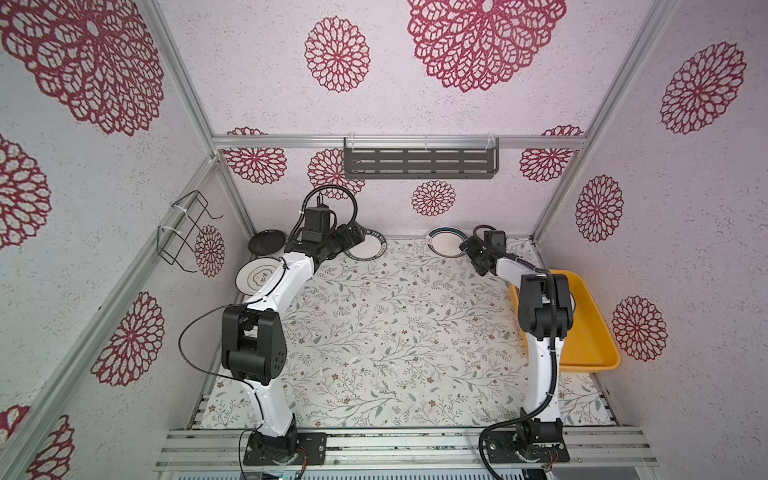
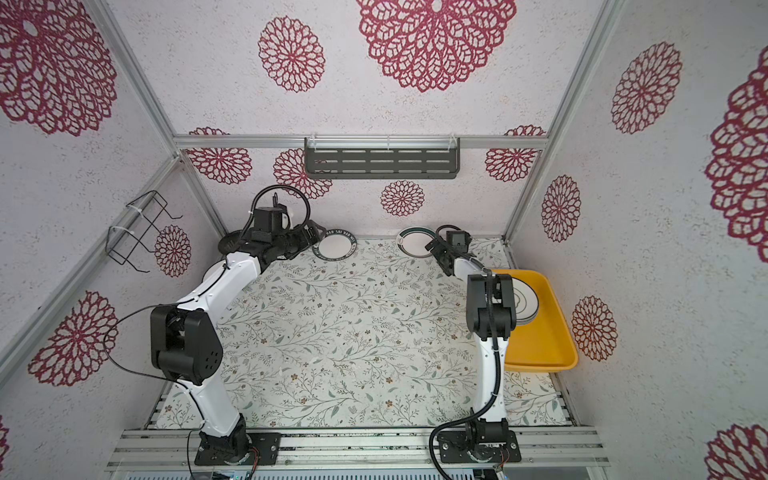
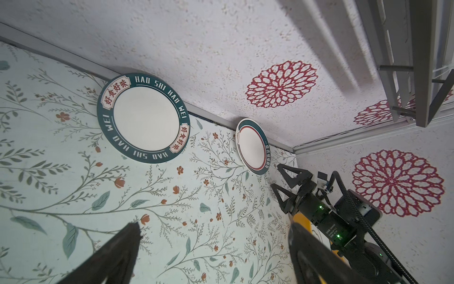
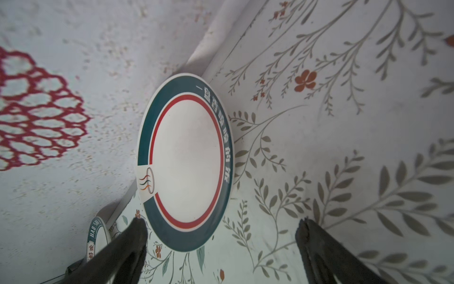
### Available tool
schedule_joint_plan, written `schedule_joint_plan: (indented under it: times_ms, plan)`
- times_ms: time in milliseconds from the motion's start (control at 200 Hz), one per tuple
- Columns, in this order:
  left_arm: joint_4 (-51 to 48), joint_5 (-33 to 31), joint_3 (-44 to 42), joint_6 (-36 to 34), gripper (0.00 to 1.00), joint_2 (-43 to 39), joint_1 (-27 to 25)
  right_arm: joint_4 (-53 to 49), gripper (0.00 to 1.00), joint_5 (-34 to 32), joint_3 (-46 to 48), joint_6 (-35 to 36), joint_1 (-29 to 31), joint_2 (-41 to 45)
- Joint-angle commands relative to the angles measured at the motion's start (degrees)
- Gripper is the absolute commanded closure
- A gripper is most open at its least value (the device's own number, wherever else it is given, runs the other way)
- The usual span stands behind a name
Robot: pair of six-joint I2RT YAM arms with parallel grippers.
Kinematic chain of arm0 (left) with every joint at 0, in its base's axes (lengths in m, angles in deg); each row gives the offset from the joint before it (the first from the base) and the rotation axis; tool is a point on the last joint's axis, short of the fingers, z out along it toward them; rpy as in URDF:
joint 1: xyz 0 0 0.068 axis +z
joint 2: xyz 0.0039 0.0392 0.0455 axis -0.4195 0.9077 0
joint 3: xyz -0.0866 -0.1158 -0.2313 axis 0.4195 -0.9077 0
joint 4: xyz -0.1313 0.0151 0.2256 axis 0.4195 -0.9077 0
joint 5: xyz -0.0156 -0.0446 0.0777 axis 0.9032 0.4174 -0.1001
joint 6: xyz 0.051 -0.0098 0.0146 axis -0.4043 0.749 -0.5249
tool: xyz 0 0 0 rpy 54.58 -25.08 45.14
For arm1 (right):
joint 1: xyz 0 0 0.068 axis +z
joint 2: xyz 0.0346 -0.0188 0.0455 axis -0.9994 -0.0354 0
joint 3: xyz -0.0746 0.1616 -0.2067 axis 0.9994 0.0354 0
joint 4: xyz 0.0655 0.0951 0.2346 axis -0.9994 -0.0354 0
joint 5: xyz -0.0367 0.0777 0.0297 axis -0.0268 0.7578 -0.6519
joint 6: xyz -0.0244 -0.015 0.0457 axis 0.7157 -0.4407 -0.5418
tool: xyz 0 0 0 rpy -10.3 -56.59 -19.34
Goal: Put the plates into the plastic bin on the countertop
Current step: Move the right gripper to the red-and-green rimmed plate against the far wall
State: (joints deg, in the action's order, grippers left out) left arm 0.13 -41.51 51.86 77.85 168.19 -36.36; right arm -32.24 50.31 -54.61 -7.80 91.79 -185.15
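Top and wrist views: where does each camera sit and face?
Top views: high above the front, looking down and back over the vine-printed white countertop and yellow plastic bin; both arms show whole.
Left wrist: on the left arm, facing the back wall past the open left gripper, at the round white plate with teal lettered rim; right gripper shows too.
Right wrist: on the right arm, facing the round white plate with teal rim and red ring; its own open fingers show.
Shared: both wrist views see both plates.

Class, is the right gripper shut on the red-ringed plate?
No: the right gripper has its jaws wide apart, and the red-ringed plate leans against the back wall ahead of it.
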Motion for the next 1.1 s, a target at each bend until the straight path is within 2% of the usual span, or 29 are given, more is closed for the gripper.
schedule_joint_plan:
  times_ms: [0,85,315,470,650,896,1096]
  plan:
    - [1.0,4.6,1.5,0.5,0.03,1.7,0.5,2.9,0.01,0.8,-3.1,-2.7,0.1,-1.1]
    - [3.0,8.5,1.7,1.9,0.03,2.6,1.1,3.7,0.01,1.2,-3.3,-3.7,0.1,-2.2]
    - [6.1,13.4,2.0,2.7,0.03,4.4,1.3,4.6,0.02,1.5,-4.3,-7.6,0.4,-5.8]
    - [6.6,16.6,4.7,3.2,0.03,8.4,1.3,4.5,0.07,2.1,-6.4,-10.4,0.9,-8.7]
    - [7.7,21.2,7.3,5.1,0.03,12.1,1.2,4.0,0.31,3.6,-9.3,-14.6,1.0,-12.2]
    - [6.7,21.3,9.9,5.4,0.03,14.3,1.2,1.0,0.53,3.8,-10.8,-15.5,1.0,-14.4]
    - [3.7,19.6,12.0,4.0,0.03,14.9,1.4,-1.7,0.81,3.8,-10.3,-14.7,1.1,-14.2]
